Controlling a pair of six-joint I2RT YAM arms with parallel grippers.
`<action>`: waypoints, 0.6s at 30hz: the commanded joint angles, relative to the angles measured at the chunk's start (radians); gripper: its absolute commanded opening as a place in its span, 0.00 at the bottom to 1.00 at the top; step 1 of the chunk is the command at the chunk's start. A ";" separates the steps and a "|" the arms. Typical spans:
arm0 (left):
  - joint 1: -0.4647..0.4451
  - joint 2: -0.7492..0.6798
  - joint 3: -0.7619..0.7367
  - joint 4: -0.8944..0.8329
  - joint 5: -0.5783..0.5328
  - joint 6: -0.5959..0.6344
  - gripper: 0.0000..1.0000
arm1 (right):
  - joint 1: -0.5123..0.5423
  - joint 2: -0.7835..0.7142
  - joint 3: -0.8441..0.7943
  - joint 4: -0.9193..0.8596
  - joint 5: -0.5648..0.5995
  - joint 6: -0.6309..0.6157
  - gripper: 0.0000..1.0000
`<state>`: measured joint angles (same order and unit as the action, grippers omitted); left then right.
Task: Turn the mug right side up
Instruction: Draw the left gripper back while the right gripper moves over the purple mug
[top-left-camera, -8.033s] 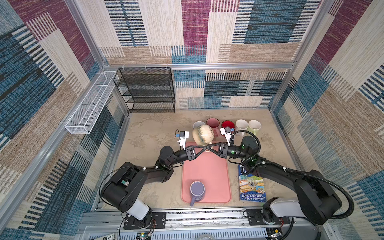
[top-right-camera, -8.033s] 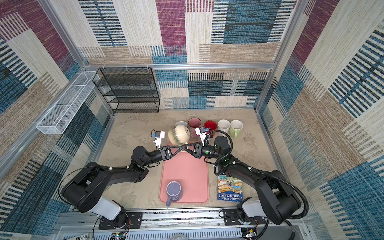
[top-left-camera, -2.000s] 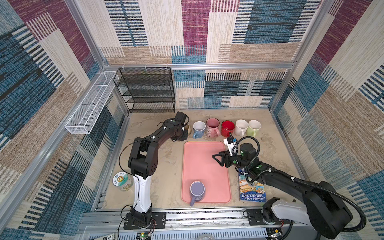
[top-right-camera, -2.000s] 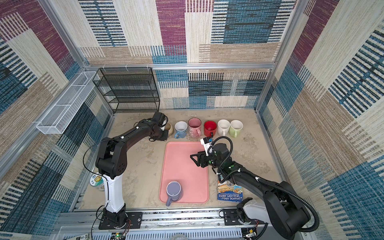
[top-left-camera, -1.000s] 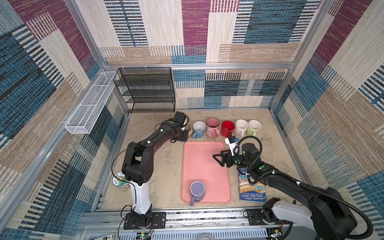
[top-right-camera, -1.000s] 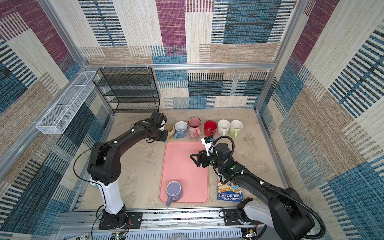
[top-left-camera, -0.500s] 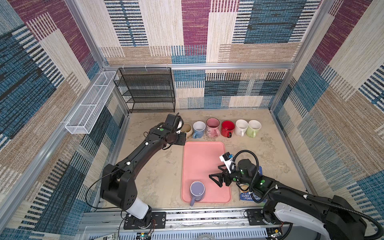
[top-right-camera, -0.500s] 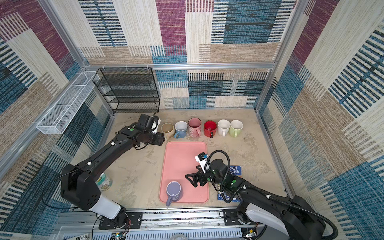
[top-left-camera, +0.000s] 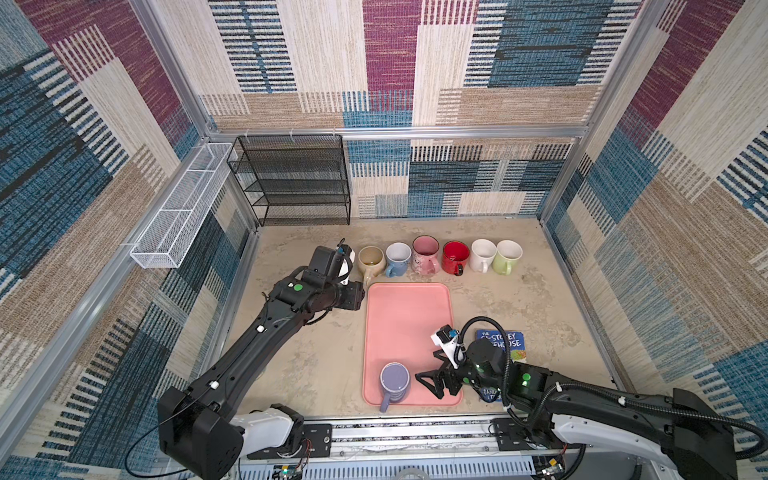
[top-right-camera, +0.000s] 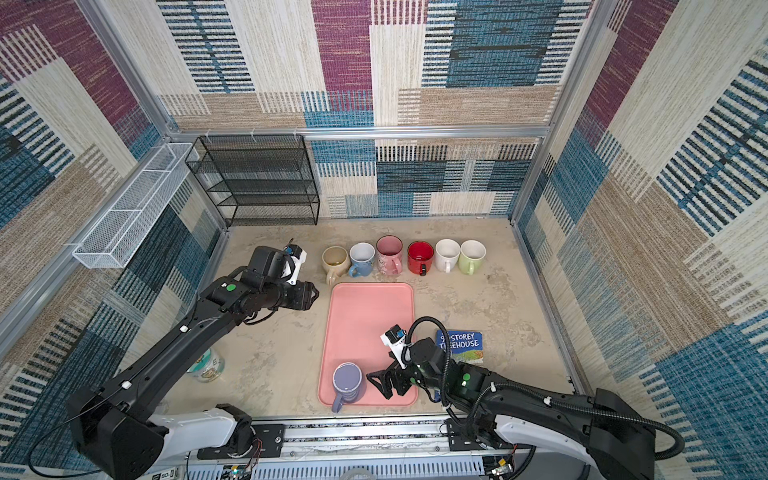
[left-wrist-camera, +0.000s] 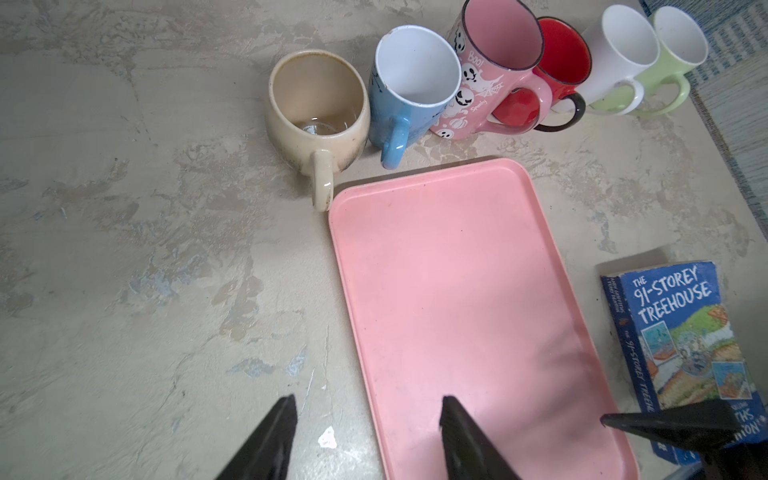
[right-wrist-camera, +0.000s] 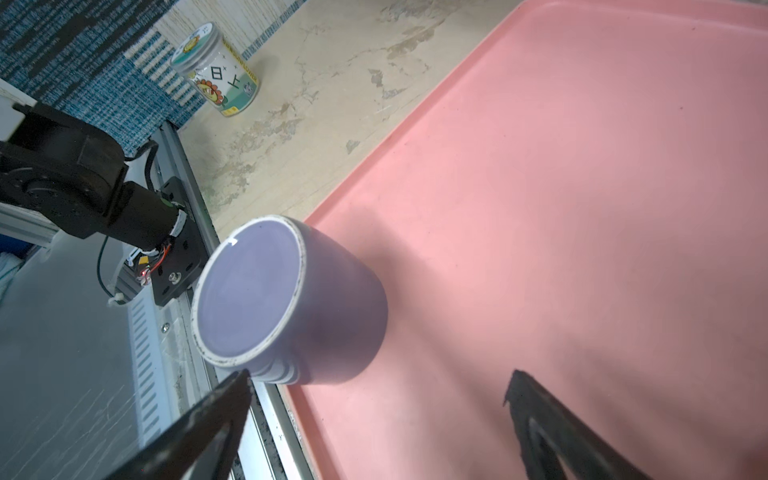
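Observation:
The purple mug (top-left-camera: 395, 380) (top-right-camera: 348, 380) (right-wrist-camera: 282, 307) stands upside down on the front left corner of the pink tray (top-left-camera: 407, 316) (top-right-camera: 370, 316). Its flat base faces up and its handle points to the front edge. My right gripper (top-left-camera: 430, 368) (top-right-camera: 380, 368) (right-wrist-camera: 379, 378) is open, low over the tray just right of the mug. One fingertip (right-wrist-camera: 243, 376) is close to the mug's wall; nothing is between the jaws. My left gripper (top-left-camera: 355, 295) (left-wrist-camera: 369, 400) is open and empty over the tray's back left edge.
Several upright mugs line the back of the tray, from the beige mug (top-left-camera: 370, 257) to the green one (top-left-camera: 509, 251). A blue book (top-left-camera: 503, 345) lies right of the tray. A jar (top-right-camera: 205, 365) stands front left. A black rack (top-left-camera: 295, 178) and a white wire basket (top-left-camera: 178, 208) are at the back left.
My right gripper moved from the tray's back right down to beside the purple mug and opened wider. My left gripper let go of the beige mug and drew back.

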<state>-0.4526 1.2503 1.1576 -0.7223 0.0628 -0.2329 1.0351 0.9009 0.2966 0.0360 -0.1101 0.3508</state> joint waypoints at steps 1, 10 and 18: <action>0.001 -0.028 -0.011 -0.023 0.010 0.012 0.60 | 0.051 0.017 0.006 -0.004 0.069 0.007 0.97; 0.000 -0.070 -0.048 -0.027 -0.005 0.040 0.60 | 0.158 0.169 0.059 0.044 0.118 -0.012 0.97; 0.000 -0.106 -0.071 -0.029 0.004 0.050 0.60 | 0.160 0.284 0.107 0.140 0.155 0.012 0.96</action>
<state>-0.4526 1.1545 1.0946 -0.7372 0.0582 -0.2096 1.1931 1.1538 0.3817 0.1001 0.0044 0.3504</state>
